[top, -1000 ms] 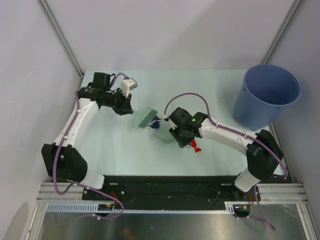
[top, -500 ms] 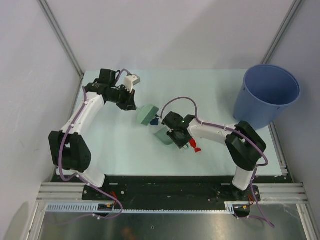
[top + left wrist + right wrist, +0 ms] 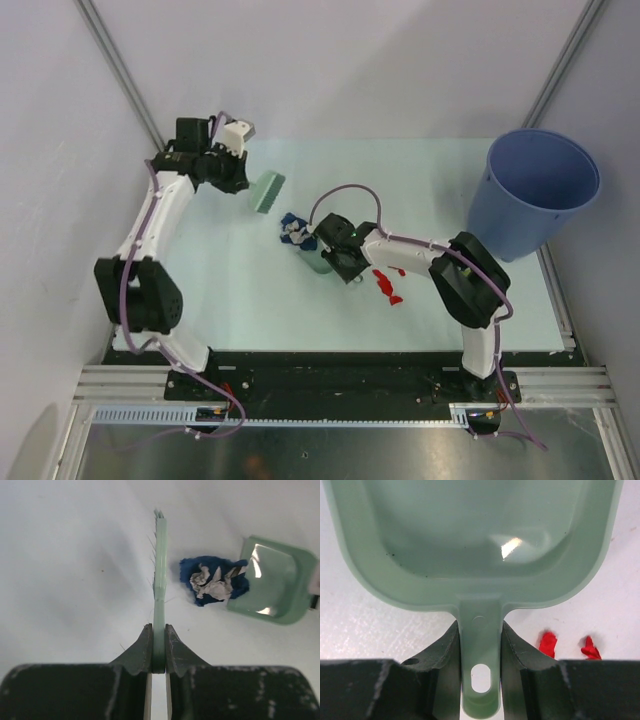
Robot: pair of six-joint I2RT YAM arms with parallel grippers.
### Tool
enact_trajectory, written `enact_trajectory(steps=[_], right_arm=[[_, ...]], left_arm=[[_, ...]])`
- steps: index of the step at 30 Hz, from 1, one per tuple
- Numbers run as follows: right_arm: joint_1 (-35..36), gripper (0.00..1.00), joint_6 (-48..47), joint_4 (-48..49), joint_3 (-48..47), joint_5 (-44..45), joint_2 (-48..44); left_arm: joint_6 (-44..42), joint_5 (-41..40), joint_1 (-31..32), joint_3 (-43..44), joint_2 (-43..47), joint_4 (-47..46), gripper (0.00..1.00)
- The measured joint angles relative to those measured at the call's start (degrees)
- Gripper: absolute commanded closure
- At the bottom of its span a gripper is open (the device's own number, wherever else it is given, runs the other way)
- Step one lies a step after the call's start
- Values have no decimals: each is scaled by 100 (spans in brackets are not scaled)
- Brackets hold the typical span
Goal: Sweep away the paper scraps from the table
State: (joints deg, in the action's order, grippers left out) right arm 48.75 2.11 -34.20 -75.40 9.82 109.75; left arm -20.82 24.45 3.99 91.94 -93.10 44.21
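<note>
Left wrist view shows the blue-and-white paper scraps bunched on the table, touching the lip of the dustpan but not inside; the basin looks bare. Two red scraps lie behind the pan, unswept. The left gripper pinches the brush, held just apart from the clump; the right gripper clamps the pan's handle. Most of the sweeping seemingly remains.
</note>
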Motion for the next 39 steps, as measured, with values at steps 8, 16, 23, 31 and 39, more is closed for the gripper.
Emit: enact_trajectory(steps=[8,16,23,31,39], right_arm=[[9,100,-94,26,-481,-24,358],[15,100,-280,109,-651,-72,448],[20,100,-282,138,-485,-92,223],[70,100,-328,-28,-297,-109,-688],[-120,100,-459,-542,-273,-2,-1928]], left_arm=[[33,-107,256,-22,-1043,-131,100],[-122,809,890,-866,-205,-116,100],[-273,409,756,-1062,896,9,100],[-326,-256,678,-925,1381,17,100],[-323,-459,223,-844,1591,26,100]])
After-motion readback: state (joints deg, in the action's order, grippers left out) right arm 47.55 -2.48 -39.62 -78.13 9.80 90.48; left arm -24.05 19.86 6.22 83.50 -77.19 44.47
